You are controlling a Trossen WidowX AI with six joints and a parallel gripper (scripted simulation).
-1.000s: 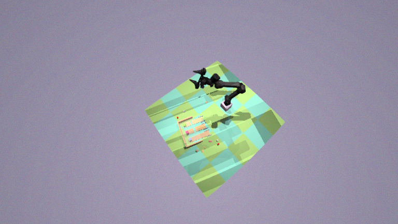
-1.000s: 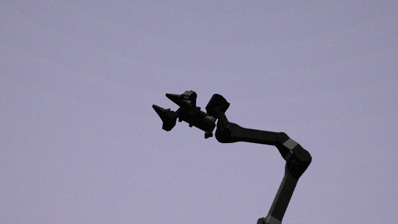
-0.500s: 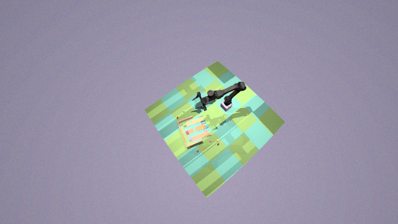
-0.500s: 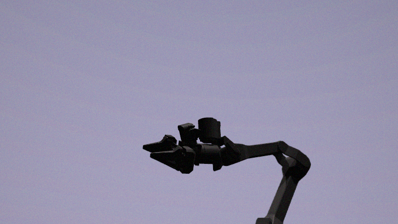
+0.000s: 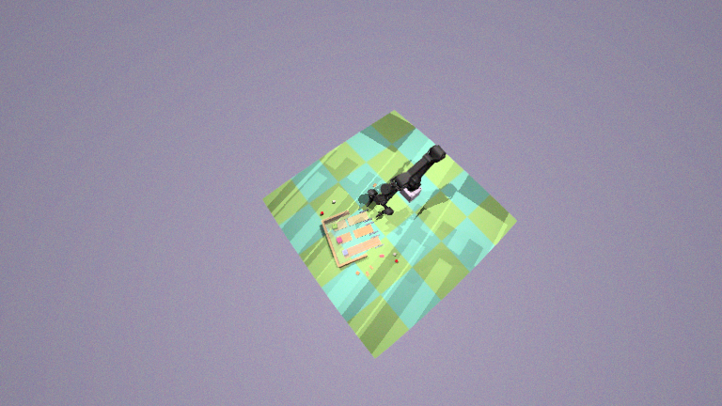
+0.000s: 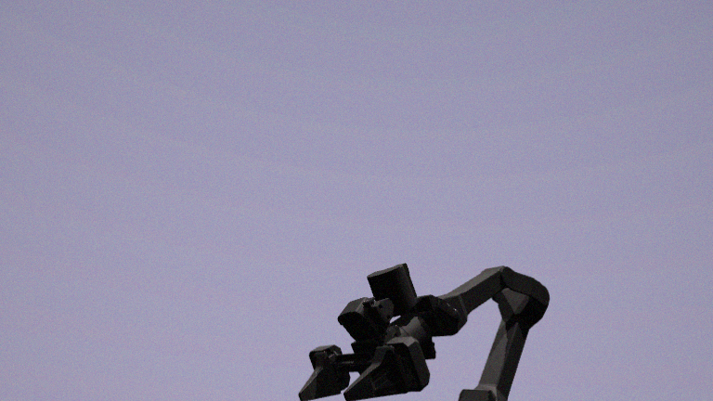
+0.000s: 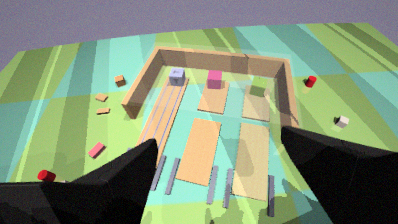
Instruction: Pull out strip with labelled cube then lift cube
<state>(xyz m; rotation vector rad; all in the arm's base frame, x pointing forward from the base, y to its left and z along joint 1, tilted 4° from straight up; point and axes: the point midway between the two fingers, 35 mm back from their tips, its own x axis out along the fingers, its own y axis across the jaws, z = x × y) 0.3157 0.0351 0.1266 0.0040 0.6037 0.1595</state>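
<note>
My gripper [image 6: 323,397] [image 7: 219,139] is open and empty, high above the mat, on the strips' near side. In the wrist view, the left strip [image 7: 165,112] [image 5: 364,246] looks unbroken and has thin purple lines; the left finger hides part of its near end. A lavender cube [image 7: 177,77] [image 5: 345,252] with a dark mark sits at its far end. The middle strip [image 7: 199,152] [image 5: 363,231] has a gap before its far piece [image 7: 212,101], which bears a pink cube [image 7: 215,79]. The paler right strip [image 7: 251,162] has a gap too; its far piece [image 7: 256,109] bears a green cube [image 7: 259,86].
A wooden wall [image 7: 205,59] [image 5: 330,242] encloses the far end and both sides. Grey rails [image 7: 213,185] stand beside the near ends. A faint clear cover seems to lie over the walled area. Small blocks lie outside, including a pink block [image 7: 97,150] and a red cylinder [image 7: 311,81].
</note>
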